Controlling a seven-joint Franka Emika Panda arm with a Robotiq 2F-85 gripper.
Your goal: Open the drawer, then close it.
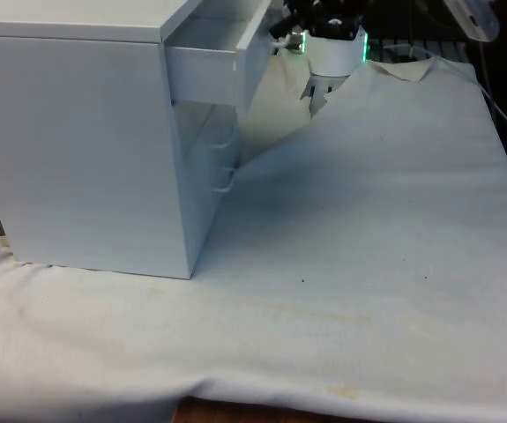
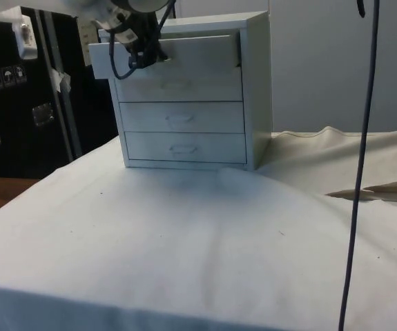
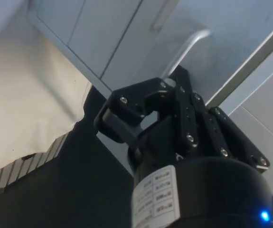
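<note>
The chest of drawers (image 2: 184, 93) is standing on the white cloth (image 1: 368, 264), and its top drawer (image 2: 167, 55) is sitting pulled out, well proud of the 3 shut drawers below it. So the opening half looks done, or close to it, and the closing half is what is left.

The gripper (image 3: 167, 102) is working right at the front face of that top drawer. In the wrist view the 2 black fingers (image 3: 127, 107) are sitting drawn close together around the end of the drawer's metal handle (image 3: 186, 50), the bar emerging from between them. It reads as a grip on the handle, though the exact contact is partly hidden behind the finger links.

In the front view the drawer (image 1: 213, 57) is jutting toward the front view's right, with the gripper (image 1: 310, 13) just beyond its front panel. In the side view the gripper (image 2: 139, 41) is hanging against the drawer front near its upper edge.

Here is the relation that matters: the drawer is sliding along 1 line only, straight in and out of the chest's body, and the gripper is standing on the outer side of the panel. My judgement is that closing calls for a push square along that line, back toward the chest; an off-axis shove risks jamming the drawer or shifting the whole chest on the cloth.
</note>
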